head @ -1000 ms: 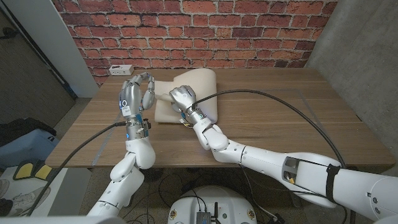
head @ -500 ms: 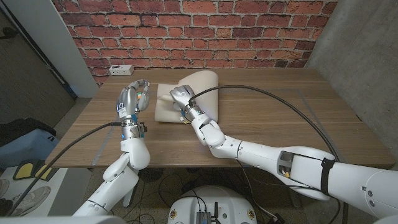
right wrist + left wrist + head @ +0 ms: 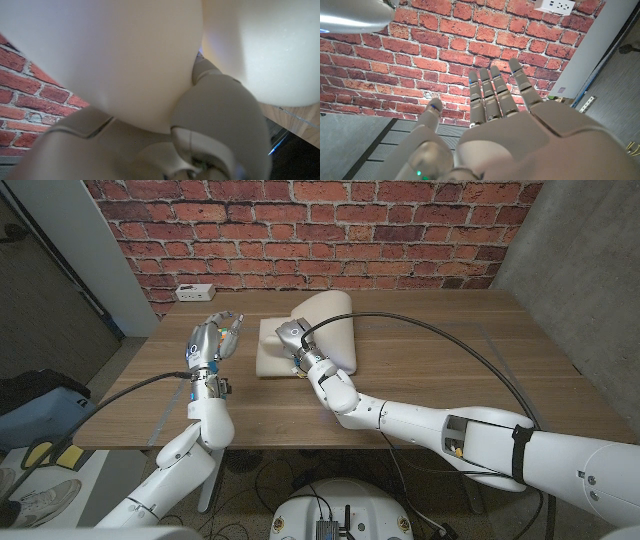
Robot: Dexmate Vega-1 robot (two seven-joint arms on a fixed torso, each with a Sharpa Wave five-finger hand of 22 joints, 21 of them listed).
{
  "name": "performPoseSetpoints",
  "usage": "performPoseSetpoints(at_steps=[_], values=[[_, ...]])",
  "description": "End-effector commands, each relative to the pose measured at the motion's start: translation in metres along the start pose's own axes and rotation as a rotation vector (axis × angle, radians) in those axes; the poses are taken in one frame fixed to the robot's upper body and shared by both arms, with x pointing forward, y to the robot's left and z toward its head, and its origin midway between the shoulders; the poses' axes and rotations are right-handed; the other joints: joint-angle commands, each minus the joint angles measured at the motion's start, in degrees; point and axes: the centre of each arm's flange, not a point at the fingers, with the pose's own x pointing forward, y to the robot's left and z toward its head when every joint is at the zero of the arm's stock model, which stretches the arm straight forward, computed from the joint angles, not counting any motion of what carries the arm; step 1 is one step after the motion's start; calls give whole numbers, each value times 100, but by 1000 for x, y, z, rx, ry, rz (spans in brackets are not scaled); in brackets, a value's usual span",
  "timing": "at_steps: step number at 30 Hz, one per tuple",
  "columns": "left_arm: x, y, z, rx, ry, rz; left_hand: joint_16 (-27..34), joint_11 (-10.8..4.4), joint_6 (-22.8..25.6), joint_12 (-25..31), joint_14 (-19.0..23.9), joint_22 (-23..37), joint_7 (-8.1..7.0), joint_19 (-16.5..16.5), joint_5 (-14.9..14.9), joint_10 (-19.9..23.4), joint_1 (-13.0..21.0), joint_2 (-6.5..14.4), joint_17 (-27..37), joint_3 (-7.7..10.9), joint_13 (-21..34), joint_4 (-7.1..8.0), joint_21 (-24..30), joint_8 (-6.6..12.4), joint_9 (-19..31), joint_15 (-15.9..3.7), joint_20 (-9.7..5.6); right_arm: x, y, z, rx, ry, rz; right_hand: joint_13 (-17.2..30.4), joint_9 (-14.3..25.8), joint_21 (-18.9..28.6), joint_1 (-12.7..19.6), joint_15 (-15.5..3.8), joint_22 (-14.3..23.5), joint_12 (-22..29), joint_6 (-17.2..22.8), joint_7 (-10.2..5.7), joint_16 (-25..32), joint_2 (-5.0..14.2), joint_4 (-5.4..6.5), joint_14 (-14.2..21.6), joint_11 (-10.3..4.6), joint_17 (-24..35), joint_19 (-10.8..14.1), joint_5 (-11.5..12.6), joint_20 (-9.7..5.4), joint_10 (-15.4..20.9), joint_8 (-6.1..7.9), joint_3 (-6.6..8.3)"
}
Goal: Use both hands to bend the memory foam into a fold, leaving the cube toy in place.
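Toward the table's far middle, near the brick wall [image 3: 300, 230], the memory foam [image 3: 330, 330] lies partly bent, its far part curled up. My right hand [image 3: 292, 335] grips its middle; wrist cam shows foam [image 3: 125, 55] pressed against the palm. My left hand [image 3: 213, 340] hovers just beside the foam w/ fingers [image 3: 492, 95] spread, holding nothing. White power strip [image 3: 192, 290] sits at far left.

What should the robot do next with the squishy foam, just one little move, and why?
Probably bring the left hand over to the foam's near flat edge. The right hand already presses into the foam, which curls up behind it, while the left hand hangs beside it with straight fingers, touching nothing. The fold looks only half made and wants both hands.
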Motion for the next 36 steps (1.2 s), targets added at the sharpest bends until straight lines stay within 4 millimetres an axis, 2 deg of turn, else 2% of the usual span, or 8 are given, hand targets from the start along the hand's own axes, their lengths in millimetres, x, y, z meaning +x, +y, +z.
performPoseSetpoints(at_steps=[1,7,12,17,22,25,31,36], values=[[17,0,-15,55,79,-107,-27,21,-40,-43,-27,8,10,-49,-7,-23,-71,-3,-23,-46,-17,-8,-34,-26,4,28,4,-4,9,5,-64,-49,46,20,28,55,55,-295,12,-17,109,-55,-30,40,0,107,1,31,-32,25,-16,19,-7,-1],[28,0,-25,90,92,-167,-115,-7,104,-103,-144,7,49,-201,0,-8,-152,-52,-90,-114,-95,24,-156,-20,-15,49,10,-6,9,4,-71,-68,62,37,28,83,59,-300,5,-23,116,-71,-52,32,-4,92,3,47,-60,27,-3,3,-25,-2],[41,-1,-31,123,92,-262,-375,-330,-275,-516,-613,19,-192,-528,181,-308,1083,1029,-237,752,-483,-543,-547,-382,-76,-97,-134,-8,9,5,-75,-82,75,33,29,98,52,-298,-2,-38,104,-83,-76,37,3,77,5,55,-108,30,-14,-4,-46,-1],[56,-9,-34,258,110,-403,-435,-446,-352,-664,-990,29,-325,-782,240,-563,1694,1114,-218,1058,-607,-507,-699,-431,-86,-212,-380,-10,11,4,-77,-88,84,34,30,114,42,-292,-9,-55,98,-84,-102,35,9,63,14,59,-147,31,-13,-27,-63,-2],[65,-24,-32,365,85,-521,-479,-510,-603,-789,-1402,32,-386,-1121,161,-981,1889,1014,-227,928,-712,-429,-873,-521,-99,-239,-545,-12,13,5,-76,-96,87,32,31,135,39,-291,-16,-64,110,-82,-131,35,11,53,1,58,-168,33,-10,-24,-72,2],[71,-35,-30,440,73,-580,-475,-538,-815,-811,-1608,35,-473,-1278,113,-1177,1869,1047,-218,782,-764,-302,-959,-556,-106,-269,-574,-12,14,5,-75,-100,83,36,31,146,36,-292,-20,-66,104,-80,-138,31,11,54,4,64,-182,33,-9,-23,-82,0],[84,-52,-25,577,38,-671,-474,-722,-1746,-853,-2164,49,-770,-1563,37,-1873,1939,1154,-198,739,-890,404,-1117,-606,-131,-473,-694,-13,14,5,-71,-105,86,34,32,176,34,-295,-28,-75,111,-85,-157,32,12,54,16,70,-189,35,-8,-18,-95,1],[91,-63,-22,586,5,-746,-506,-831,-2632,-864,-2755,47,-1021,-2017,-7,-2640,2084,1062,-241,686,-957,656,-1340,-582,-152,-412,-745,-14,16,5,-66,-103,90,37,33,194,32,-294,-33,-79,107,-79,-168,30,12,57,14,76,-199,36,-8,-15,-107,2]])
